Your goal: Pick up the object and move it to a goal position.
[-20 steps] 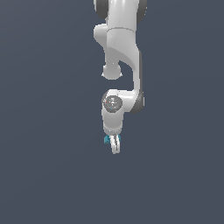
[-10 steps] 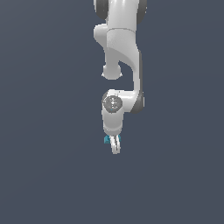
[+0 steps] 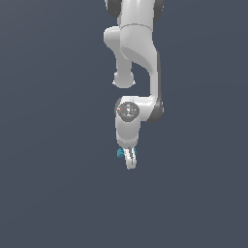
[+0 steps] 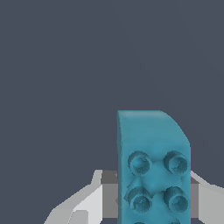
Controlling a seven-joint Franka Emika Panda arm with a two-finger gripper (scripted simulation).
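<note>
Nothing shifts between the earlier exterior frames and this one: arm pose, gripper height and block position match.

We count one arm, one gripper, one teal block. On the block we count four whole studs in the wrist view, with more cut off at the frame edge.

Gripper hangs below the wrist at about 6 o'clock from the arm's round joint, fingers pointing down. We see the fingers closed against the block's two sides, so the pincer is narrowed to the block's width and gripping it.

Block sits between the fingers, poking out at 9 o'clock in the exterior view.
</note>
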